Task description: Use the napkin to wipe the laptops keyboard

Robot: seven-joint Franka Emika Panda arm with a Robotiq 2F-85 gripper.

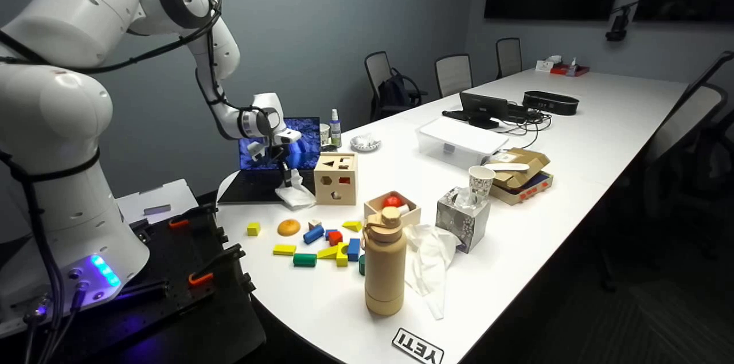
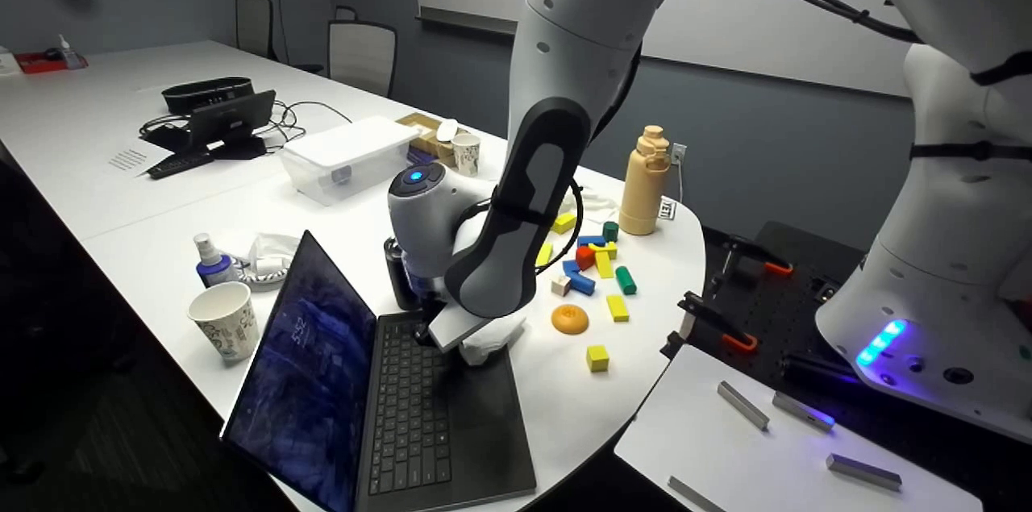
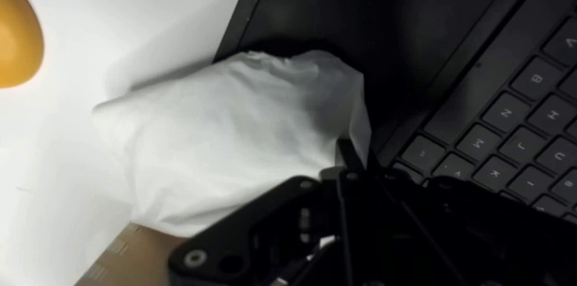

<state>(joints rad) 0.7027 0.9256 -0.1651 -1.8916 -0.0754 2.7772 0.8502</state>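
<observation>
Across the front edge of the open black laptop (image 2: 376,395) drapes a crumpled white paper napkin (image 3: 234,142), reaching out over the smooth white worktop (image 1: 390,172). The black end effector (image 3: 356,155) has its jaws narrow, pinching a fold of it. Just beside, the matte black keyboard (image 2: 411,415) shows V, B, N, M, J and K; the glossy screen (image 2: 310,387) reads 5:52. Near the napkin stands a pale wooden cube (image 1: 324,196) with cut-out shapes. Farther out: multicoloured blocks (image 1: 342,255), a tan loop-capped bottle (image 1: 385,272), a flat rectangular label (image 1: 417,347) reading YETI.
</observation>
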